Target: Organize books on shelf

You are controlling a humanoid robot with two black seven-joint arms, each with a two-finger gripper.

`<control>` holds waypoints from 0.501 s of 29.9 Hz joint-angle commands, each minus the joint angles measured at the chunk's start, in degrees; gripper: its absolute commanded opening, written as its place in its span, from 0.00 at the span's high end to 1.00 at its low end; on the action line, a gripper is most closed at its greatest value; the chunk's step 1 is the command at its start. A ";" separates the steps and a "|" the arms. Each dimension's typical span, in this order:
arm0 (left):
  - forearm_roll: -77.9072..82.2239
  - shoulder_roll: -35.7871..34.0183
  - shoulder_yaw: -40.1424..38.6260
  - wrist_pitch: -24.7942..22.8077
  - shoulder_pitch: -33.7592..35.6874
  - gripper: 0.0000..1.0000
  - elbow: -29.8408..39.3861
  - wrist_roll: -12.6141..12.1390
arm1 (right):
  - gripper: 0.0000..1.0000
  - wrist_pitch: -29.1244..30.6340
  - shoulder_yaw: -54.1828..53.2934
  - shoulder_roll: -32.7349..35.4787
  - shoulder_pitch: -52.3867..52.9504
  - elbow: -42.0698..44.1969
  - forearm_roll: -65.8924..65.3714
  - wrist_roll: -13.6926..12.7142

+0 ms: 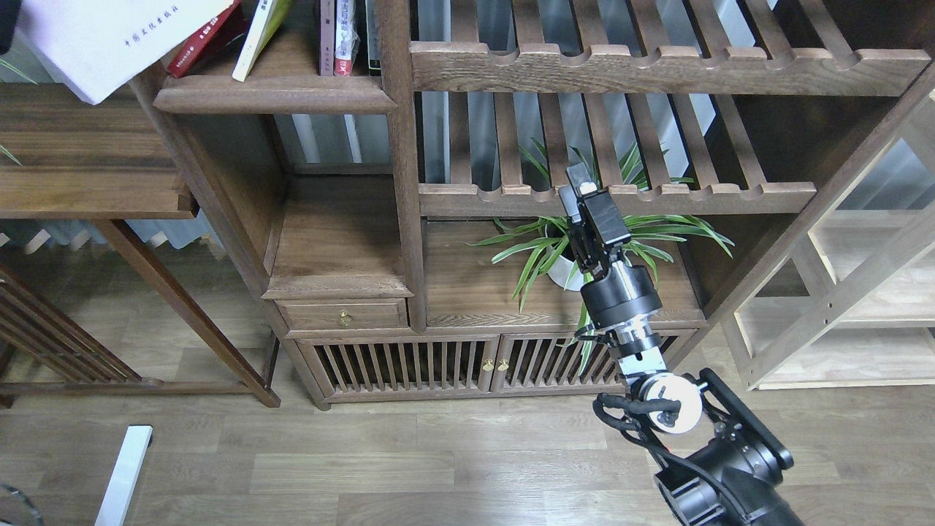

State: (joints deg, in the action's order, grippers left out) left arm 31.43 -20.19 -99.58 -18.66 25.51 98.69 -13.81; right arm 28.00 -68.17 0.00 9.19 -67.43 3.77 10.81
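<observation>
The white book (109,36) hangs tilted at the top left, partly cut off by the frame's edge, with its right corner over the red book (201,47). Only a dark sliver of my left gripper (6,22) shows at the corner, against the white book's left edge. The red book and the yellow-green book (256,40) lean right on the dark-brown shelf (274,95). My right gripper (578,179) is held up in front of the plant, far from the books, and holds nothing. Its fingers cannot be told apart.
Several upright books (340,36) stand at the shelf's right end against the post (398,146). A potted plant (577,248) sits on the lower cabinet. Slatted racks (657,69) fill the right side. A brown side table (88,168) stands at the left.
</observation>
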 commanded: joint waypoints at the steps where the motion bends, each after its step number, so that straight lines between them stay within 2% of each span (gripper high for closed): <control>1: 2.40 0.50 0.44 3.53 0.24 1.00 1.67 -0.16 | 0.35 0.00 -0.21 0.00 -0.40 0.11 0.01 0.00; 8: 7.67 0.50 1.05 9.96 3.58 1.00 2.91 -1.92 | 0.35 0.00 -2.76 0.00 -0.75 1.34 0.10 0.00; 15: 14.79 3.66 6.41 18.65 7.44 1.00 2.91 -3.59 | 0.35 0.00 -5.57 0.00 -0.75 1.43 0.18 -0.09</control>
State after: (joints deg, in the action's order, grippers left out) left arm 43.10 -17.92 -95.12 -3.71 31.22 101.61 -16.78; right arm 28.00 -72.76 0.00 8.44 -66.05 3.94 10.80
